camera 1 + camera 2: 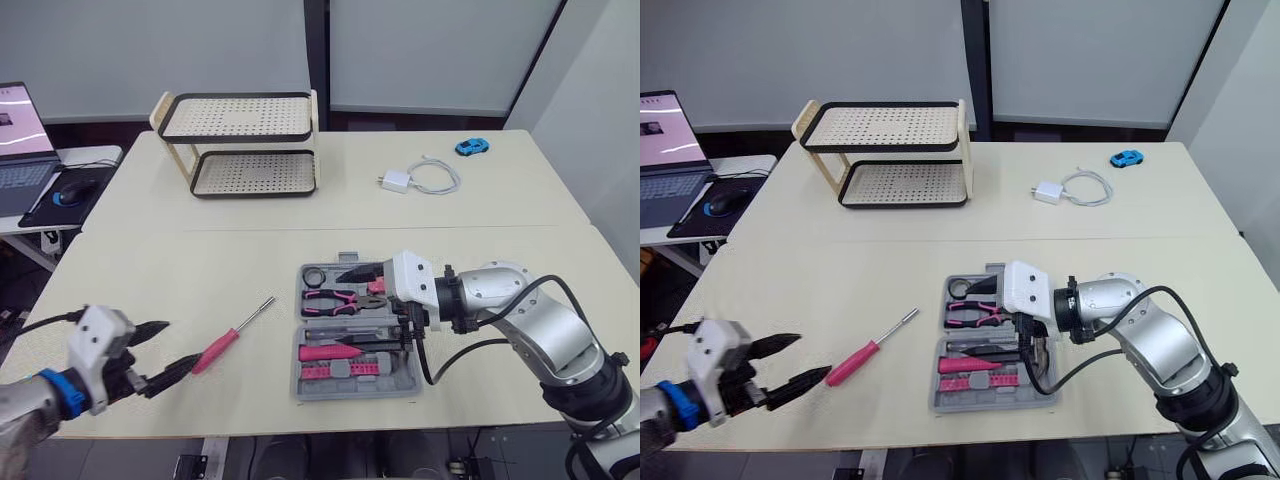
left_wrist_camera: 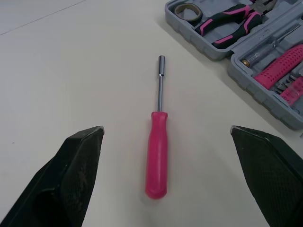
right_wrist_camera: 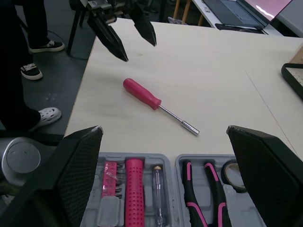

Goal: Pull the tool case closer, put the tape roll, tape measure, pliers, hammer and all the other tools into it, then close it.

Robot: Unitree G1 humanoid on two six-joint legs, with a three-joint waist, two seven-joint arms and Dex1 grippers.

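Screwdriver (image 1: 232,340), pink-handled, lies alone on the table (image 1: 230,260) at lower left of my head view, near the front edge and well apart from the open tool case (image 1: 345,393) at lower centre. My left gripper (image 1: 178,345) hovers just beside the handle, fingers spread; my right gripper (image 1: 365,285) hangs over the case's upper half. Left wrist view: screwdriver between parted fingers (image 2: 80,165), open tool case at upper right. Right wrist view: fingers (image 3: 71,165) wide apart above pliers (image 3: 208,189) and tape roll (image 3: 234,175) in the case.
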